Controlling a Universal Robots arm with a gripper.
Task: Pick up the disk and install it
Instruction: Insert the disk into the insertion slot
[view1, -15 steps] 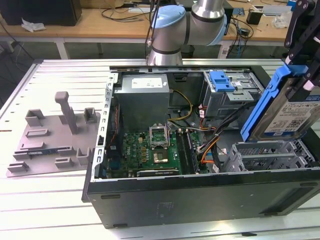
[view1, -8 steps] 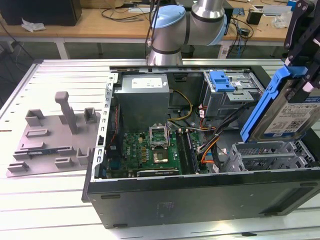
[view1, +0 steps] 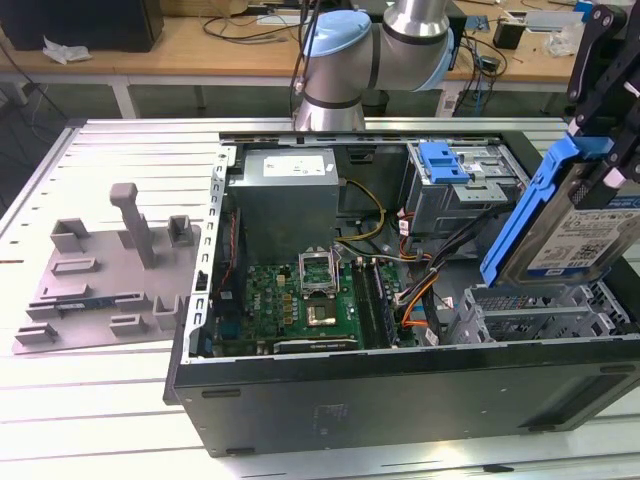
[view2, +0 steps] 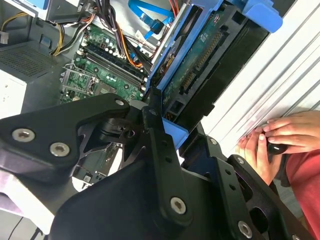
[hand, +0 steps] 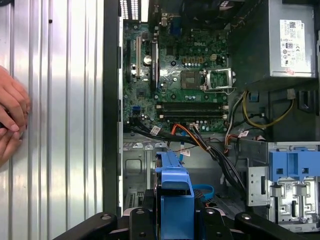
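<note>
One disk, tilted, hangs pinched in the gripper above the open drive cage: carry step; seating it likely calls for levelling and alignment.

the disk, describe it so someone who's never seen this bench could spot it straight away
Find the open computer case; over its end at the exterior view's right, the gripper has its jaws shut on the disk. It is the flat silver slab with a white-and-blue label in a blue bracket, tilted in mid-air, unlike the small blue latch fixed inside the case.
</note>
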